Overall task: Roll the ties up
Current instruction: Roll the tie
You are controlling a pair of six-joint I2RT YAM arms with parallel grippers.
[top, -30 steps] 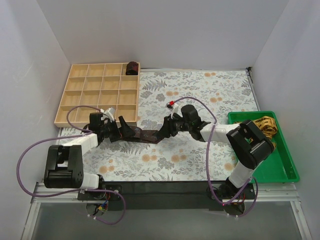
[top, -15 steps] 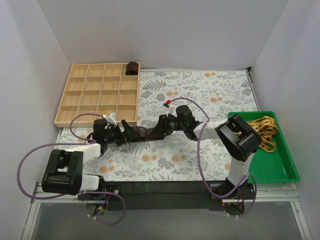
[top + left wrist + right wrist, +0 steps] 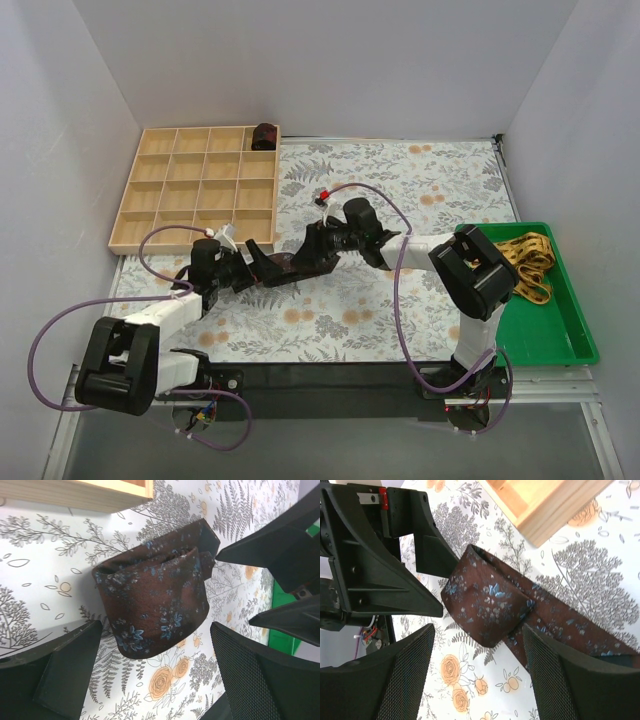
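A dark maroon tie with small blue flowers (image 3: 281, 267) lies on the flowered mat, mostly rolled into a bundle (image 3: 155, 605) with a short tail running off to one side (image 3: 580, 625). My left gripper (image 3: 260, 263) is open, and the bundle sits just in front of and partly between its fingers (image 3: 155, 677). My right gripper (image 3: 299, 257) is open too and faces the bundle (image 3: 487, 605) from the other side (image 3: 480, 680). A second rolled dark tie (image 3: 264, 135) sits in the wooden tray's far right compartment. A yellow tie (image 3: 527, 262) lies in the green bin.
The wooden compartment tray (image 3: 195, 190) stands at the back left, its near corner close to the bundle (image 3: 545, 510). The green bin (image 3: 560, 340) is at the right edge. Purple cables loop from both arms. White walls enclose the mat.
My right gripper has moved left toward my left gripper. The flat stretch of tie beside the bundle is about as long as before. My left arm has shifted slightly right.
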